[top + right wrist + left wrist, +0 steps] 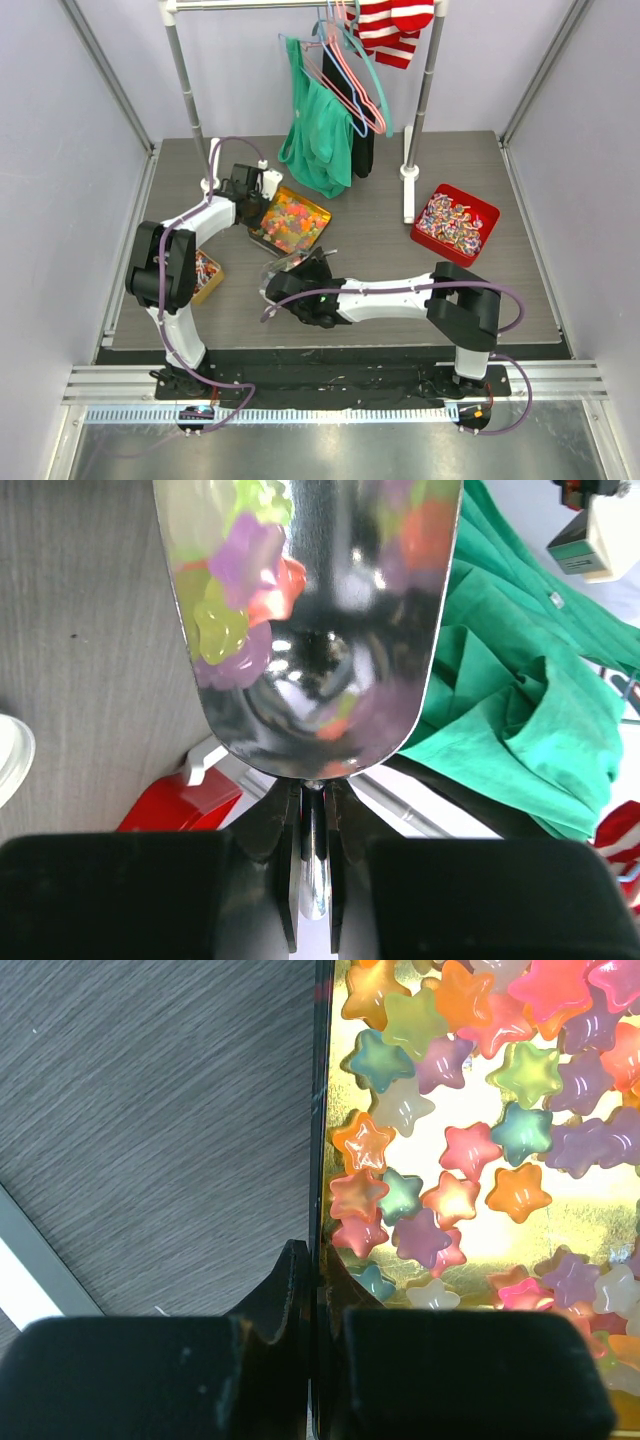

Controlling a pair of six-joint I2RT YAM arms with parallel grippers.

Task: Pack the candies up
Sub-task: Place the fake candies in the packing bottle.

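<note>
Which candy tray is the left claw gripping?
The central gold tray of star-shaped candies: left claw pinches its rim. Red tray and small tin lie elsewhere.

top: overhead, far, whole table (pixel 385 245) | wrists: close, forward-facing | top+left share tin (pixel 580 1215)

White arm links (pixel 385 295), black joint housings (pixel 160 265), purple cables (pixel 213 165), black gripper fingers (pixel 120 1375)

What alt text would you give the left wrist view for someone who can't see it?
The left pincer is shut on the thin edge of a gold tin, whose shiny floor is scattered with star-shaped candies in orange, pink, green and purple. Grey wood-grain table fills the left half.
</note>
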